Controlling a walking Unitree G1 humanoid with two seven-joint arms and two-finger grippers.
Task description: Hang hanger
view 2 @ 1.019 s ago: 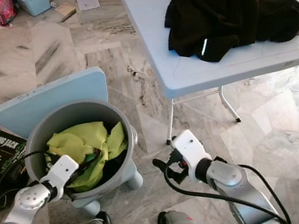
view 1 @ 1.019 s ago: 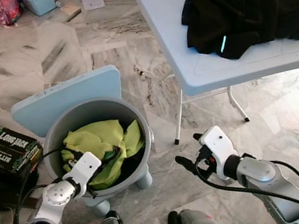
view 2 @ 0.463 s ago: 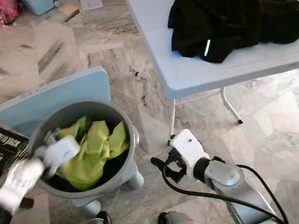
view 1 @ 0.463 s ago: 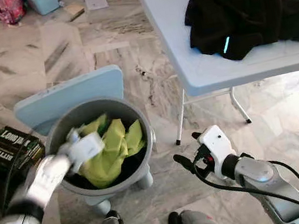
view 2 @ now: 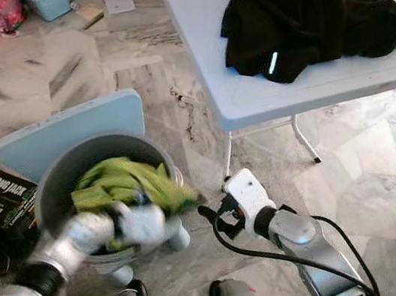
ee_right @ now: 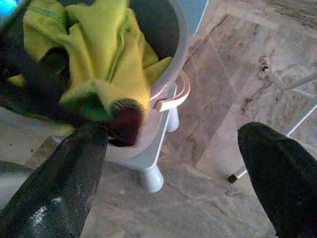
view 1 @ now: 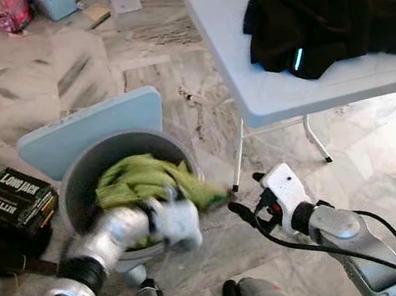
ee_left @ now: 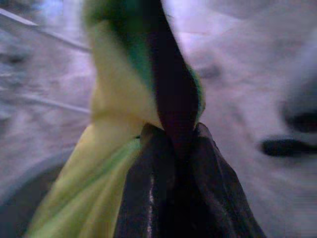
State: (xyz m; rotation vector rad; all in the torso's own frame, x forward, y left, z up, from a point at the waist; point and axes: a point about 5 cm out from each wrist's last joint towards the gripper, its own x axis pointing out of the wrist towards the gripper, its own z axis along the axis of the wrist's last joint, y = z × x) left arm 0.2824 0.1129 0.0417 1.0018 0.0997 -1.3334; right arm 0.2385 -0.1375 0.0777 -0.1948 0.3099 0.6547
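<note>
L gripper, jaws clamped on green cloth, sits at the bucket rim w/ cloth stretched toward R gripper, just beside it, jaws wide, nearer 1 for a handover. No hanger made out; blurred.

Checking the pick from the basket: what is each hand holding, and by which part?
Left hand pinches a bunched fold of the yellow-green garment; right hand is open, holding nothing.
</note>
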